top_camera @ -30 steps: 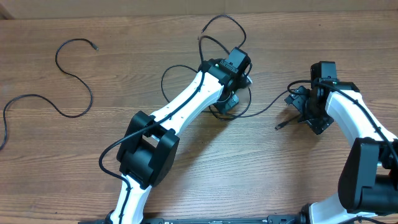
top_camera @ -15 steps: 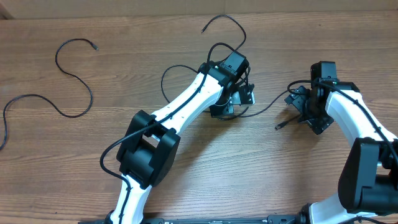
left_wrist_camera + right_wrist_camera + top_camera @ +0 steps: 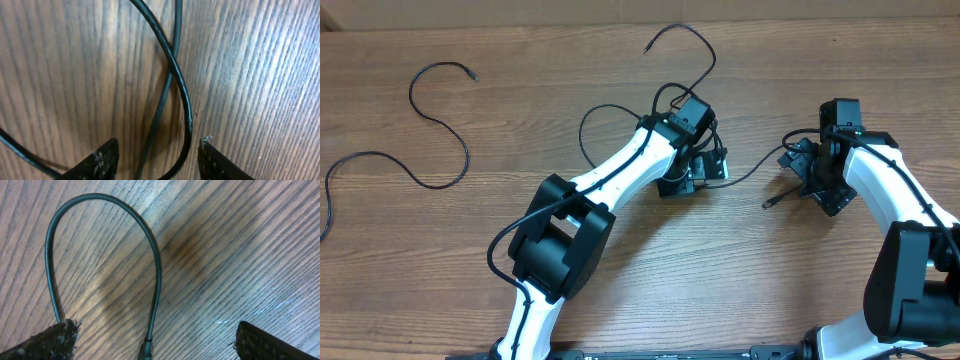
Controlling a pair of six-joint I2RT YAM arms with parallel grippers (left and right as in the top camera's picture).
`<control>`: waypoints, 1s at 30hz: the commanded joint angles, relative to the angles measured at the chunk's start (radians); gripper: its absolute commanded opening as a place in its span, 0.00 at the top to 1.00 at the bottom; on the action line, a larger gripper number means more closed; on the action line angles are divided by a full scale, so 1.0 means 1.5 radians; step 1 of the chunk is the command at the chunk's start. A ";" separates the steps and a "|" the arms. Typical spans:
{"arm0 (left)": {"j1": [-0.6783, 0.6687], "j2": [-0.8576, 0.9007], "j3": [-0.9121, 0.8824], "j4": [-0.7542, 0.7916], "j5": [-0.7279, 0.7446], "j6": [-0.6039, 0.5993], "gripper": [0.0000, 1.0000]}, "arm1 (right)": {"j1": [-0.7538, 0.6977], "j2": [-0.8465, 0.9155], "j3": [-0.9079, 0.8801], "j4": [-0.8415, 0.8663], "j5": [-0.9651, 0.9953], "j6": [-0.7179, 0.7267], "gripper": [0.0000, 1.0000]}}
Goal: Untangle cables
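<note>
Thin black cables [image 3: 692, 40] loop together at the table's middle, running under my left gripper [image 3: 705, 168]. One strand [image 3: 750, 175] leads right to my right gripper [image 3: 807, 172], and a plug end [image 3: 767, 204] lies just below it. In the left wrist view two strands [image 3: 172, 75] cross and pass between the fingers [image 3: 102, 160], which stand apart without pinching them. In the right wrist view a cable loop [image 3: 156, 265] with its plug lies between the wide-open gripper [image 3: 155, 342]. The loop's left leg runs against the left finger [image 3: 50, 340].
Another long black cable [image 3: 440, 120] snakes alone over the far left of the wooden table [image 3: 520, 60]. The white left arm [image 3: 620, 170] stretches diagonally over the middle. The right arm [image 3: 890, 190] stands at the right edge.
My left gripper has shifted toward the near side and turned, its jaws narrowing a little. The cable loop beside it lies about as it did. The right arm has not moved.
</note>
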 commanded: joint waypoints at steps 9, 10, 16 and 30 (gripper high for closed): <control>0.001 0.011 -0.007 0.037 0.000 0.029 0.51 | 0.000 -0.006 -0.004 0.003 0.000 0.003 0.00; 0.001 0.011 -0.007 0.037 0.000 0.035 0.51 | 0.000 -0.006 -0.004 0.003 0.000 0.003 0.00; 0.007 0.012 -0.007 0.047 0.001 0.050 0.53 | 0.000 -0.006 -0.004 0.003 0.000 0.003 0.00; 0.021 0.012 -0.072 0.093 0.036 0.050 0.55 | 0.000 -0.006 -0.004 0.004 0.000 0.003 0.00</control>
